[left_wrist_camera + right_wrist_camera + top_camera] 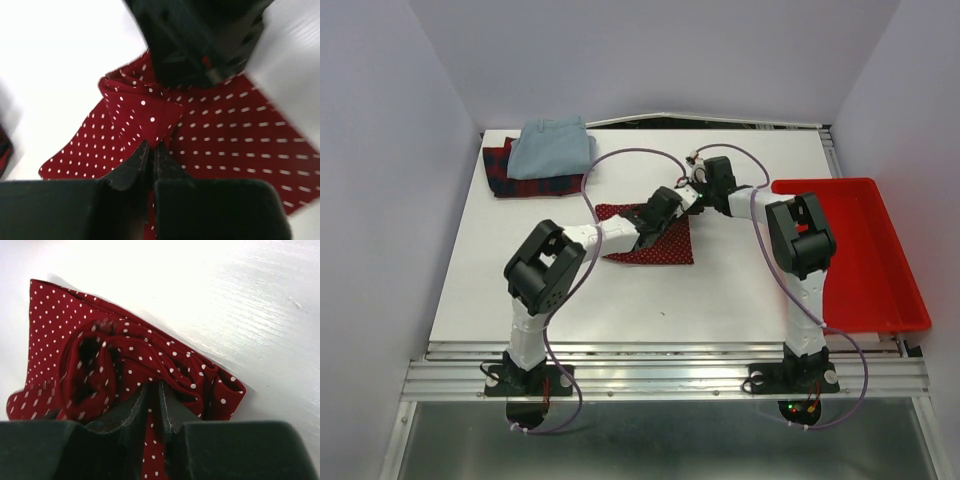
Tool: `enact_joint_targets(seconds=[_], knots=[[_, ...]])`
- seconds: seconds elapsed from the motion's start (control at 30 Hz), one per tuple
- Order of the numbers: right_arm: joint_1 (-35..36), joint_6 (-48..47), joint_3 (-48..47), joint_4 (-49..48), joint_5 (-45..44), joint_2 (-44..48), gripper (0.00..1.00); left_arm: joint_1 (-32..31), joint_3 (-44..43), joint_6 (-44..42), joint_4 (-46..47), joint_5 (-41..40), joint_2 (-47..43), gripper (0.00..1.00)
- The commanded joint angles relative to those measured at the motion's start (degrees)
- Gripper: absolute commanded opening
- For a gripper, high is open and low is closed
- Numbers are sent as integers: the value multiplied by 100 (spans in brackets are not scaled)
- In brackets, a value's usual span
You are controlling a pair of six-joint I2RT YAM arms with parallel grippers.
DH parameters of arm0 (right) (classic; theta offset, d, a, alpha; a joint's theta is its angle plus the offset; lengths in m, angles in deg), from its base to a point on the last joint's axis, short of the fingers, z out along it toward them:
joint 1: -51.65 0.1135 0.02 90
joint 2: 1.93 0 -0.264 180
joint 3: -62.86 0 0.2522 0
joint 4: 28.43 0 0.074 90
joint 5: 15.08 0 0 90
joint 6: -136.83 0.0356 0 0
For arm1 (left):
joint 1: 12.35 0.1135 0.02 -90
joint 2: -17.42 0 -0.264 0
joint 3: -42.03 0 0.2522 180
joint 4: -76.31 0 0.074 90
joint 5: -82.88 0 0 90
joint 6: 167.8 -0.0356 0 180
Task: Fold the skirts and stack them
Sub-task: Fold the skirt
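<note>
Tabletop (720, 290): blue skirt (552, 148) atop plaid (535, 186), overhead only

This looks like a robot lab test cell: plain white walls (390, 180) close around my white surface (620, 300), and a metal rail (660, 378) at its near edge holds my arms (545, 270).

Bare counter (705, 300) near and left of dotted skirt (670, 248). Red tray (860, 260) blocks right of it; stacked skirts (548, 152) far-left; left arm (605, 238), right arm (745, 203) meet over its far edge.
</note>
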Motion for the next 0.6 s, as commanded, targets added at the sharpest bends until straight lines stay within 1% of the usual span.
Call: enact_joint_targets(seconds=[0.0,0.07,0.13,0.17,0.2,0.23,0.27,0.3,0.33,0.37,0.43,0.5,0.57], knots=[[31,-251,116,594,-766,-390,21,256,1,-450,-42,-1568,356,2],[31,-286,134,638,-836,-363,22,413,19,-337,-93,-1622,408,6],[31,-321,134,725,-880,-346,21,625,-34,-205,-208,-1543,470,13],[31,-339,151,726,-898,-328,21,843,-34,-117,-252,-1534,487,14],[31,-347,169,726,-924,-311,21,958,-8,-90,-243,-1525,479,21],[31,-356,178,717,-933,-293,21,1038,45,-73,-226,-1516,453,53],[31,-365,187,726,-933,-284,21,1178,71,-64,-200,-1508,426,61],[31,-365,195,717,-951,-284,21,1223,106,-55,-182,-1455,322,77],[31,-391,204,726,-951,-258,21,1267,229,-37,-103,-1394,234,82],[31,-383,204,726,-951,-241,21,1293,291,-20,-50,-1306,128,94],[31,-374,213,726,-960,-223,22,1355,431,42,81,-1113,-223,98],[31,-356,213,717,-942,-188,22,1408,458,155,73,-902,-539,98],[31,-391,178,734,-924,-153,22,1609,484,270,-6,-140,-890,98]])
